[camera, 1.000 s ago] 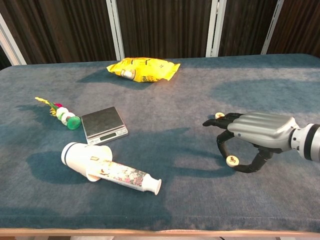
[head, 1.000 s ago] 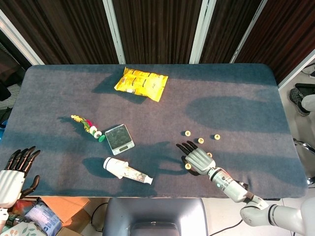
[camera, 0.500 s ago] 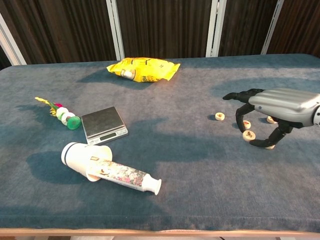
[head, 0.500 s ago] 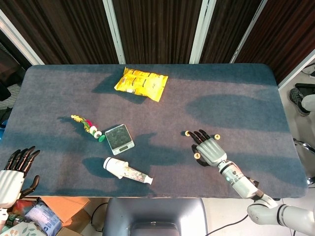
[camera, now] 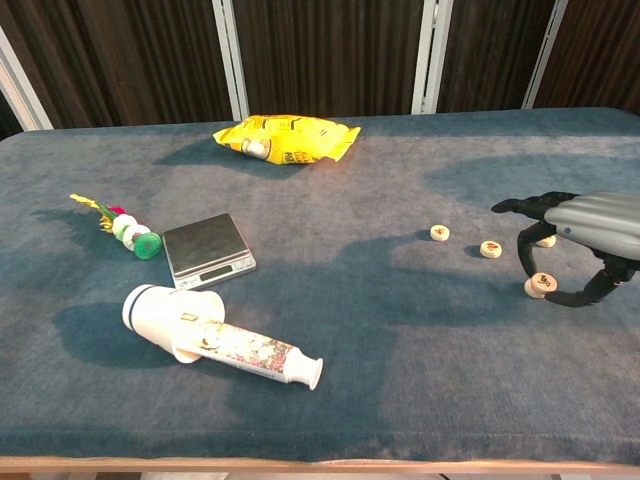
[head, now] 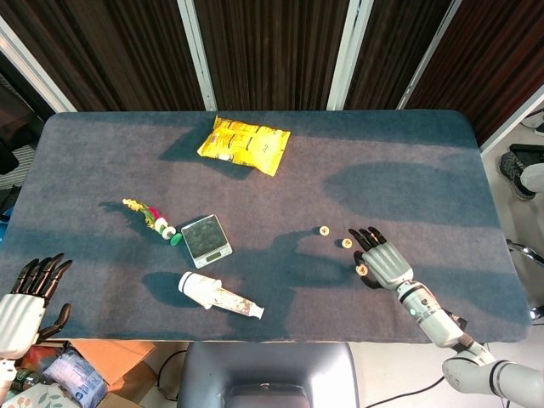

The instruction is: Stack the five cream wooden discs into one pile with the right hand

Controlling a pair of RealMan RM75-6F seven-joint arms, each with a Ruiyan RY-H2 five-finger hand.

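Note:
My right hand (head: 387, 263) (camera: 585, 222) hovers at the right side of the blue table and pinches a cream wooden disc (camera: 542, 281) (head: 361, 269) between thumb and a finger. This held disc sits on or just above another disc (camera: 530, 291); contact is unclear. Two more discs (camera: 439, 232) (camera: 490, 248) lie loose to the left, also visible in the head view as discs (head: 324, 229) (head: 346, 242). A further disc (camera: 546, 240) peeks out behind the fingers. My left hand (head: 25, 297) hangs off the table's near left corner, fingers apart, holding nothing.
A small scale (head: 206, 240) sits left of centre, with a white cup and tube (head: 219, 296) lying in front of it. A yellow snack bag (head: 245, 144) lies at the back. A string of small coloured pieces (head: 153, 218) lies at the left.
My right hand carried the pinched disc from the near middle to the right, past the loose discs, and lowered it over the disc near the right edge. The left hand stayed put.

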